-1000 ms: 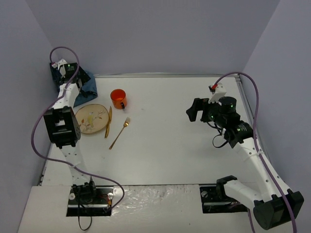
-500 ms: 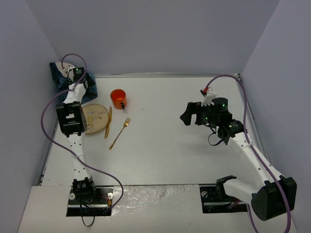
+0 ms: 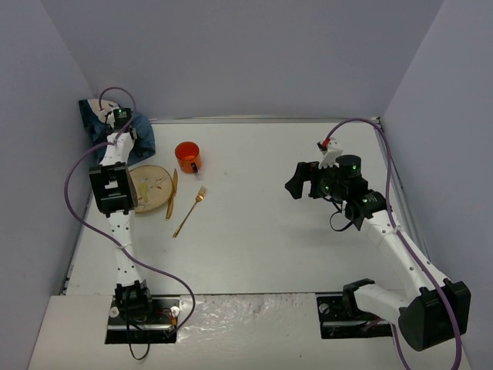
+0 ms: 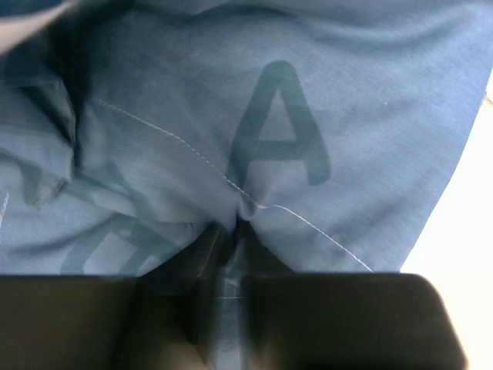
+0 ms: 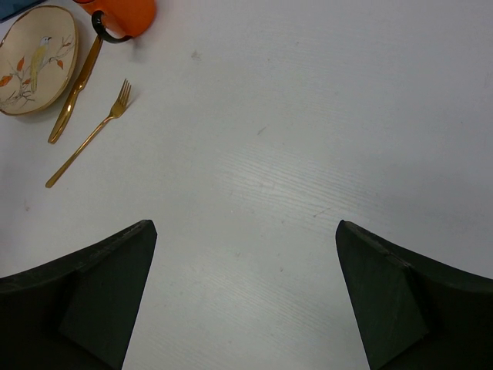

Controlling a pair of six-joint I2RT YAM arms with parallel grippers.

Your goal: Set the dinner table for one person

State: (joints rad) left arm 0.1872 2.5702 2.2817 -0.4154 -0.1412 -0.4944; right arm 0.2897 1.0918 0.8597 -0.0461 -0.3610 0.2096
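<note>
The white dinner table (image 3: 293, 231) carries a beige plate (image 3: 148, 190) with a bird print at the left. A gold knife (image 3: 171, 194) lies along the plate's right rim, with a gold fork (image 3: 189, 210) beside it. An orange mug (image 3: 187, 156) stands behind them. A dark blue lettered cloth (image 3: 142, 135) lies bunched in the far left corner. My left gripper (image 3: 123, 127) is down on it. In the left wrist view that gripper (image 4: 233, 231) is shut on a fold of the cloth (image 4: 269, 116). My right gripper (image 3: 304, 179) hovers open over the table's right half, holding nothing.
Lavender-grey walls close the table in at the back and both sides. In the right wrist view the plate (image 5: 35, 58), knife (image 5: 75, 89), fork (image 5: 88, 142) and mug (image 5: 123, 11) lie far ahead to the left, and bare tabletop (image 5: 254, 193) shows beyond the open fingers (image 5: 108, 285).
My left arm has come down in the back corner and its jaws have closed on the blue cloth. The right arm shifted a little left, then held still.
</note>
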